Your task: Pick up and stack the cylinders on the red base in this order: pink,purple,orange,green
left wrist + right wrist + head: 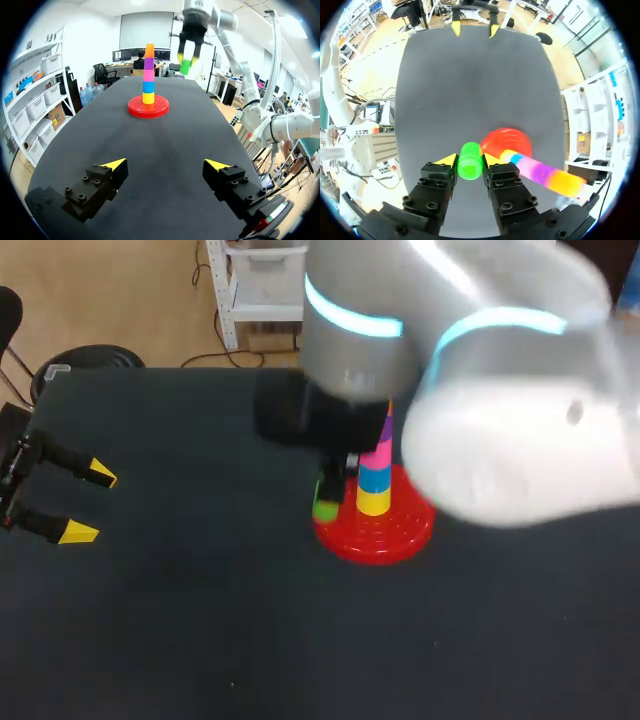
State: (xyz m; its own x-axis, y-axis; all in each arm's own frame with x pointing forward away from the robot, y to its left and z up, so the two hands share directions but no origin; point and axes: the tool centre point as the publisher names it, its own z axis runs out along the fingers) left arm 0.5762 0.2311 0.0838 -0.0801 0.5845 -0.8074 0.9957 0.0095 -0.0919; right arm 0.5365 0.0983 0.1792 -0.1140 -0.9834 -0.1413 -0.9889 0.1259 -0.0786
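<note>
Green cylinder (pixel 469 167), one, clamped in right gripper (pixel 469 159) near one red base (pixel 148 108); five cylinders (pixel 148 75) stacked there. Left gripper (pixel 165 165) fingers apart over dark table (pixel 165 130).

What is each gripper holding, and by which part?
Right gripper is shut on the green cylinder, clamping its curved side wall from two opposite sides. Left gripper is open and holds nothing.
</note>
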